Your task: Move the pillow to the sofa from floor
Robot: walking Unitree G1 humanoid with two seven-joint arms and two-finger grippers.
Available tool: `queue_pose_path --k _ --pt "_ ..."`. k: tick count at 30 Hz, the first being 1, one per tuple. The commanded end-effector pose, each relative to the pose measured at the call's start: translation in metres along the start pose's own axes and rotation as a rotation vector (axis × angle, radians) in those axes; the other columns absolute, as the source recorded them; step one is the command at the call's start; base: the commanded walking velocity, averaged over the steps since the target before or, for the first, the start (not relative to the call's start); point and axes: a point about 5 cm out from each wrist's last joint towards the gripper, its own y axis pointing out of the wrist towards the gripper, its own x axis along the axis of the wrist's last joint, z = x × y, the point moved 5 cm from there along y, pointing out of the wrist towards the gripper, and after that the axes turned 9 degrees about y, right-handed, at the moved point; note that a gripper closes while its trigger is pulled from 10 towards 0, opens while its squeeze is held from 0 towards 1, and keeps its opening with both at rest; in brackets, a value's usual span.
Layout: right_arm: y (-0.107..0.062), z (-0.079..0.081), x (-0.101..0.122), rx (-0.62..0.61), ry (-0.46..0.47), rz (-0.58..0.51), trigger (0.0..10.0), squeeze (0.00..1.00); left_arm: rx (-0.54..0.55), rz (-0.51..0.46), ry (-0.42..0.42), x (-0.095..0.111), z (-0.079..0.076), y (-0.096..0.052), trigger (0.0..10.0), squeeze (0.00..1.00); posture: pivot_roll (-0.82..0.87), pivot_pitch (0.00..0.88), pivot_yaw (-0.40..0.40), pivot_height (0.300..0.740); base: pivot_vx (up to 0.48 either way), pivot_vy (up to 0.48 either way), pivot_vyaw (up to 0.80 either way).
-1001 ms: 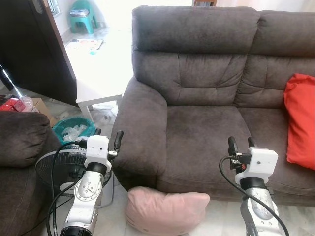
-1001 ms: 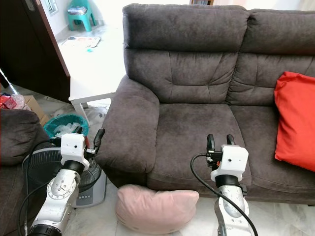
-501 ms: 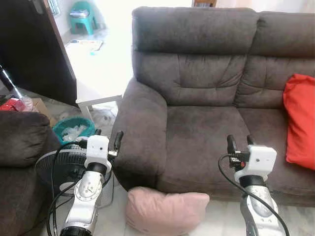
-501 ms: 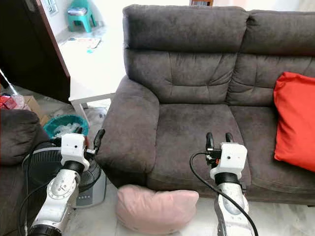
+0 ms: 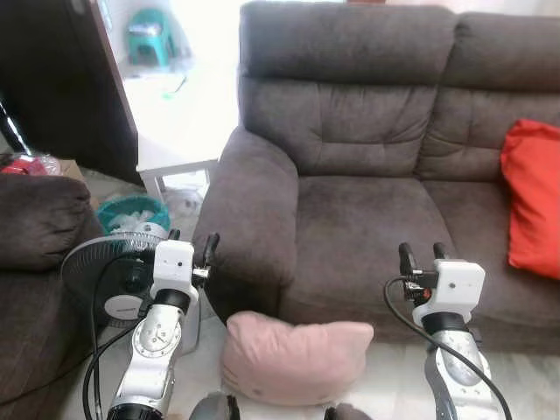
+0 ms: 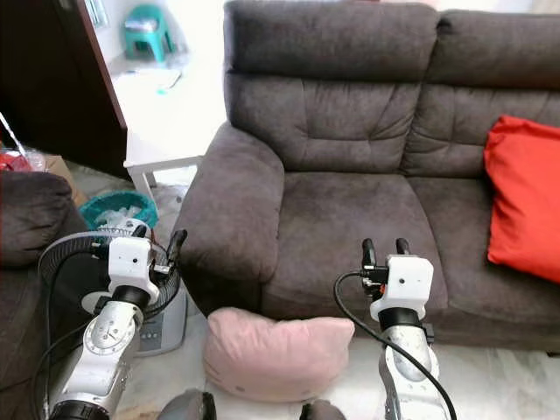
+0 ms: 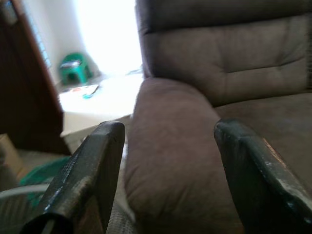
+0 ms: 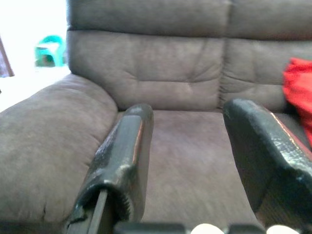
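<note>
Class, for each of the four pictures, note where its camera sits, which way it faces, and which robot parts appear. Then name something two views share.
Left eye: on the head, looking down at the grey sofa and pink pillow on the floor; both arms, left hand, right hand.
Right eye: beside it, same scene.
Left wrist: along its open fingers toward the sofa's armrest.
Right wrist: along its open fingers toward the seat.
Shared: the red cushion.

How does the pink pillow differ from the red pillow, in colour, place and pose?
The pink pillow is pale pink; the red pillow is bright red. The pink pillow lies flat on the floor against the sofa front; the red pillow leans upright against the sofa's backrest, on the seat. No gripper touches either one.
</note>
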Motion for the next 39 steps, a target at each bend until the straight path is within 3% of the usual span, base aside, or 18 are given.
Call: queue_pose_path --k 1,27,35,39 --pt "0.0022 -0.0011 -0.0011 -0.002 -0.008 0.010 10.0 0.00 -0.012 -0.003 -0.001 0.0019 -0.0039 0.0000 10.0 0.00 -0.01 0.026 -0.008 0.638 0.000 0.000 0.00" --pt "0.0048 0.0046 -0.0045 0.019 -0.006 0.026 10.0 0.00 -0.006 0.009 -0.003 -0.0007 -0.0026 -0.0001 10.0 0.00 -0.01 0.027 -0.008 0.638 0.000 0.000 0.00" --pt "0.0045 0.0056 -0.0067 0.029 -0.011 0.037 10.0 0.00 -0.006 0.011 -0.005 -0.0012 -0.0029 0.0001 10.0 0.00 -0.01 0.027 -0.007 0.583 0.000 0.000 0.00" --pt "0.0044 0.0068 -0.0054 0.036 -0.009 0.026 10.0 0.00 -0.005 0.012 -0.006 -0.0012 -0.0027 0.0002 10.0 0.00 -0.01 0.027 -0.007 0.583 0.000 0.000 0.00"
